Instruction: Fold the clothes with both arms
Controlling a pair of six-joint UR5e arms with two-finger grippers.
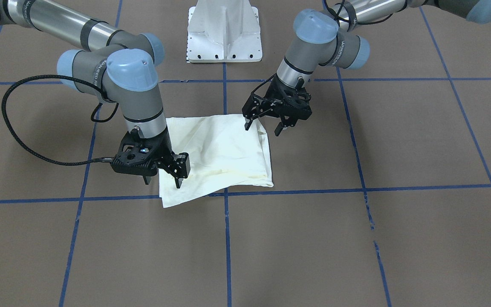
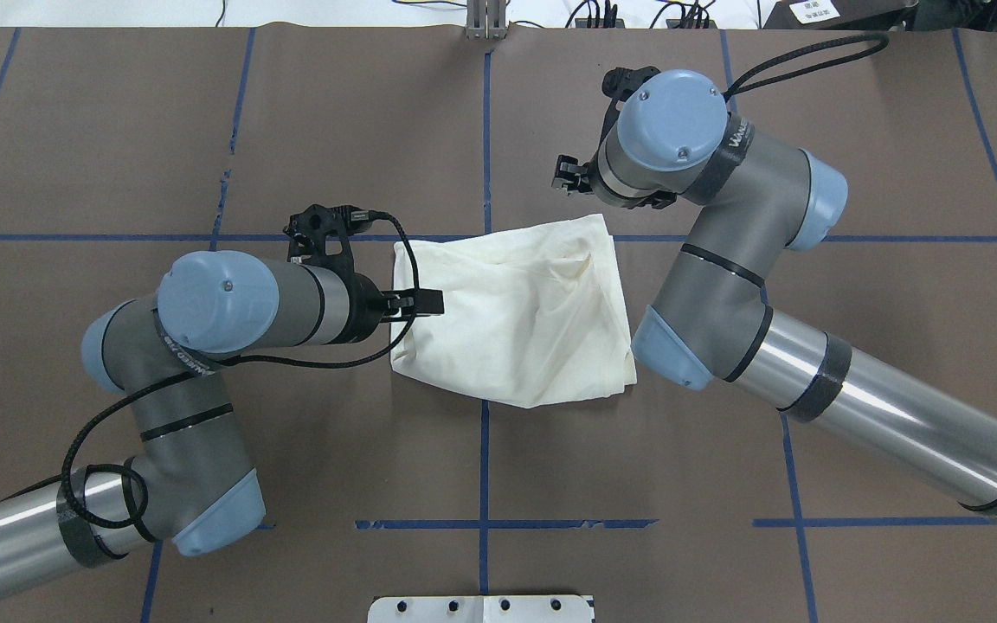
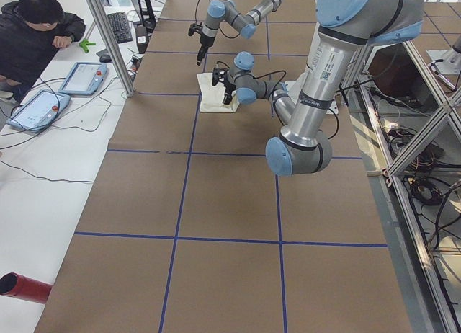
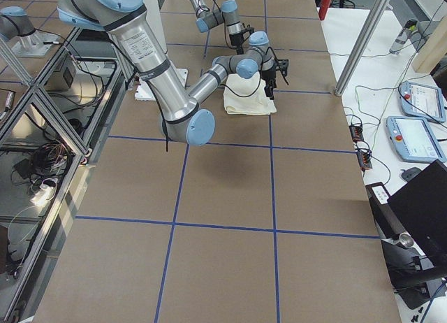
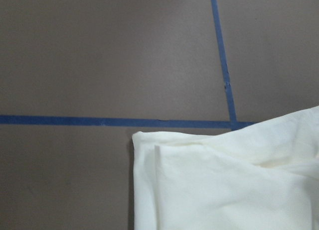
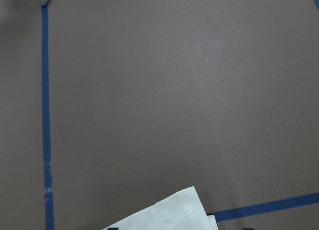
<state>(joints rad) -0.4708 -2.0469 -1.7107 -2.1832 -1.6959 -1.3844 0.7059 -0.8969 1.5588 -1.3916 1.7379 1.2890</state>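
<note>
Well, both sets of jaws stand apart, holding nothing. The left jaws straddle the T-shirt (image 1: 220, 153) at its corner nearest the robot's base, one finger over the cloth, the other off its edge; the right jaws straddle the opposite corner. Both are well above the cloth, not touching. Behind them the left arm (image 1: 313, 42) and right arm (image 1: 139, 94) bend steeply down. The T-shirt lies folded, plain cream side up, mid-counter (image 1: 399, 234), over crossing blue tape lines (image 1: 227, 238).

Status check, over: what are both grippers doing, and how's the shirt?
Left gripper open over shirt, robot-side corner. Right gripper open at opposite corner. Neither holds it; folded, plain cream up. Pedestal base stands apart.
</note>
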